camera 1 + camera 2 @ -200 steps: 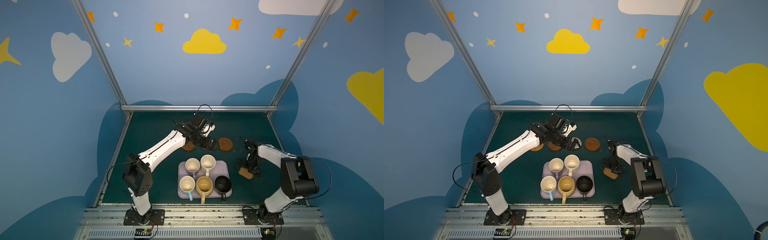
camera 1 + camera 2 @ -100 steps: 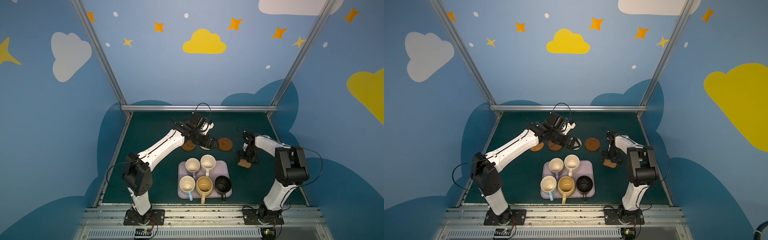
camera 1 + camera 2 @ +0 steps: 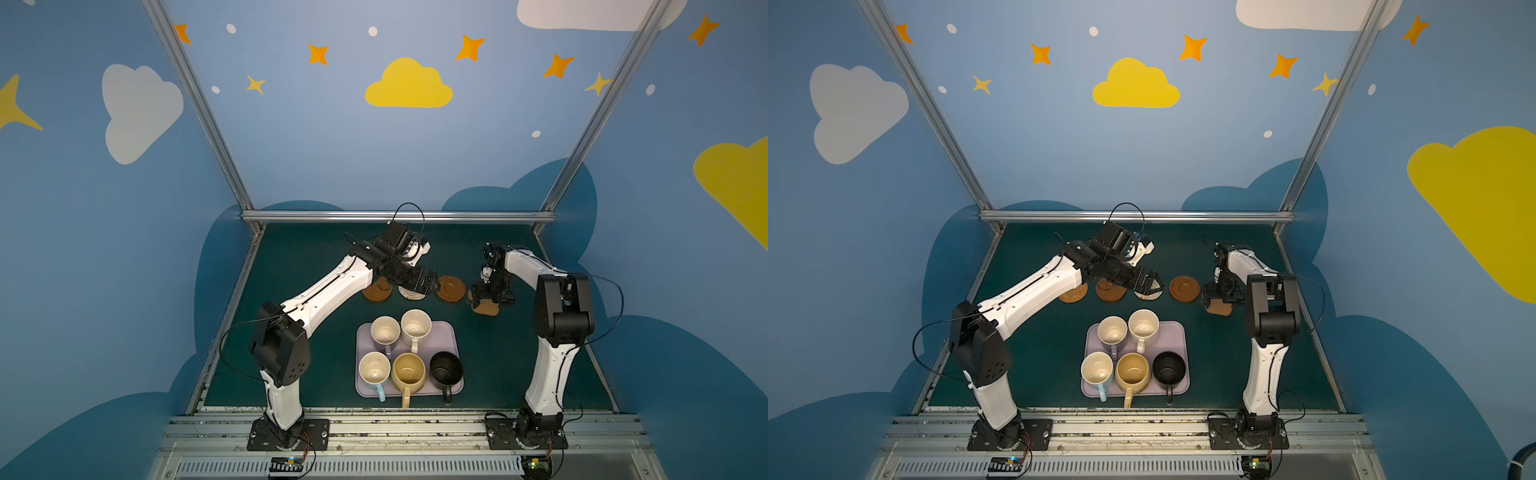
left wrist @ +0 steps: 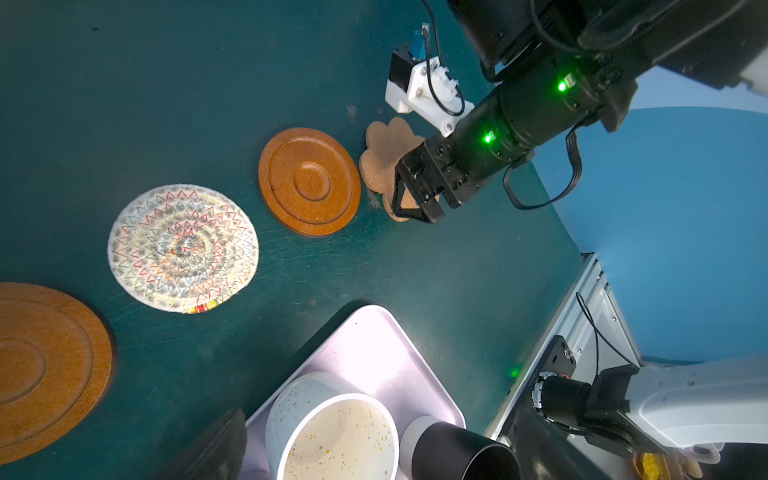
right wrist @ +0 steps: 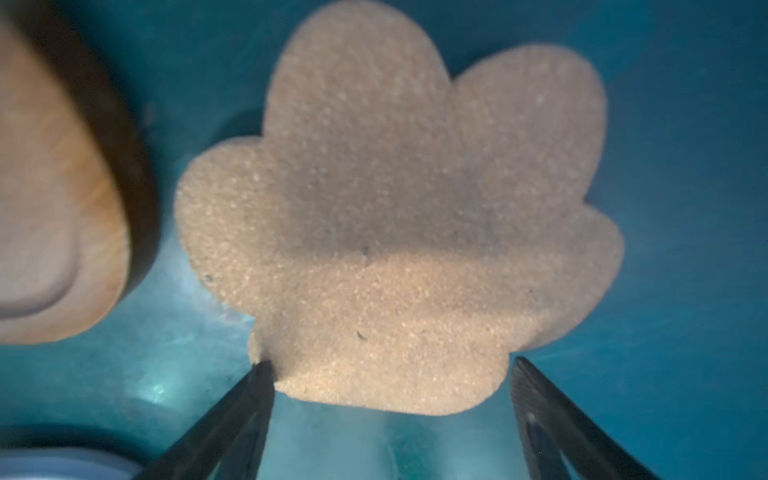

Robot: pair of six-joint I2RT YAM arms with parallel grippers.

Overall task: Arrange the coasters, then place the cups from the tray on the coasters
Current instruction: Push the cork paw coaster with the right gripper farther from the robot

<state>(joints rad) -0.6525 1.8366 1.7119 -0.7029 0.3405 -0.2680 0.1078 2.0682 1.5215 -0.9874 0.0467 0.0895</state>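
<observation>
While the five cups (image 3: 409, 370) sit on the tray (image 3: 451, 332), the right fingers (image 5: 232, 415) stand wide astride the paw coaster (image 5: 395, 228) lying on the surface (image 4: 124, 83), and the left fingers (image 3: 1151, 282) hang wide above the whitish coaster (image 4: 183, 248).

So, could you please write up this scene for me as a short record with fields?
Coasters, left to right: tan woven, brown disc, whitish woven, second brown disc, cork paw.
Cups: lilac, cream, blue, mustard, black; all on the tray.
Left gripper: open, over the whitish woven in both top views.
Right gripper: open, astride the cork paw's edge.
Cups on coasters: none.
</observation>
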